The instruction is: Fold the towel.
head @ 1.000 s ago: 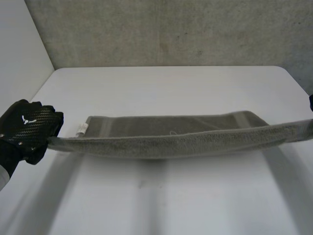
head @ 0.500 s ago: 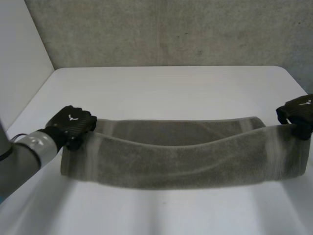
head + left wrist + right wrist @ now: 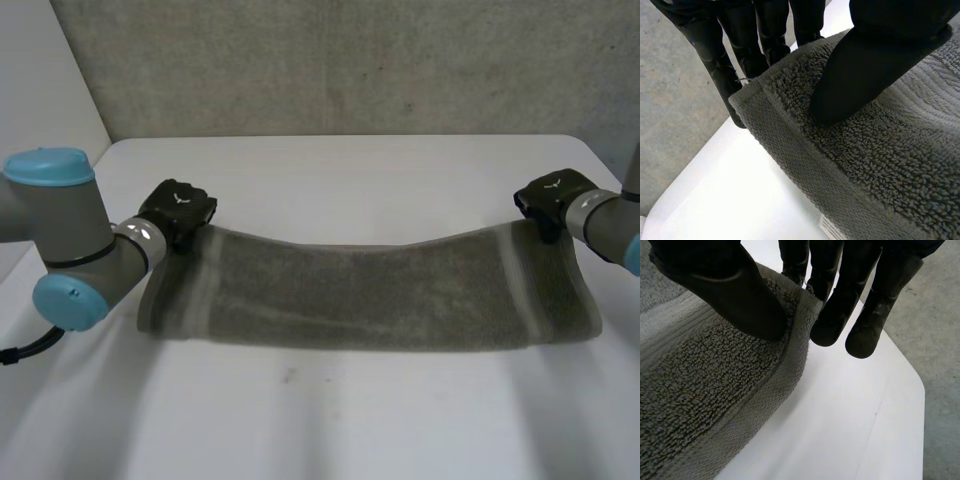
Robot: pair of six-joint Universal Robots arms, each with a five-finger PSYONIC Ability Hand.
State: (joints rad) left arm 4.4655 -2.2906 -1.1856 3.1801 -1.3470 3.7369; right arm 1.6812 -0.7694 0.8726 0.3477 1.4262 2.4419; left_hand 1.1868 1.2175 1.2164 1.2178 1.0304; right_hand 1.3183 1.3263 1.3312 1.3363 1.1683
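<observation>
A grey towel (image 3: 370,295) lies across the white table (image 3: 350,180) as a long band folded in half. My left hand (image 3: 178,212) holds its far left corner. In the left wrist view the thumb (image 3: 865,70) presses on top of the towel (image 3: 880,165) and the fingers (image 3: 740,50) go under its corner. My right hand (image 3: 550,195) holds the far right corner. The right wrist view shows its thumb (image 3: 735,295) on top of the towel (image 3: 700,405), with fingers (image 3: 835,295) behind the corner's edge. The held edge sags slightly in the middle.
A rough grey wall (image 3: 350,60) stands behind the table's far edge. Bare white table lies in front of the towel and beyond it.
Both hands have carried the towel's raised edge away from me and lowered it over the far half. The towel now lies doubled.
</observation>
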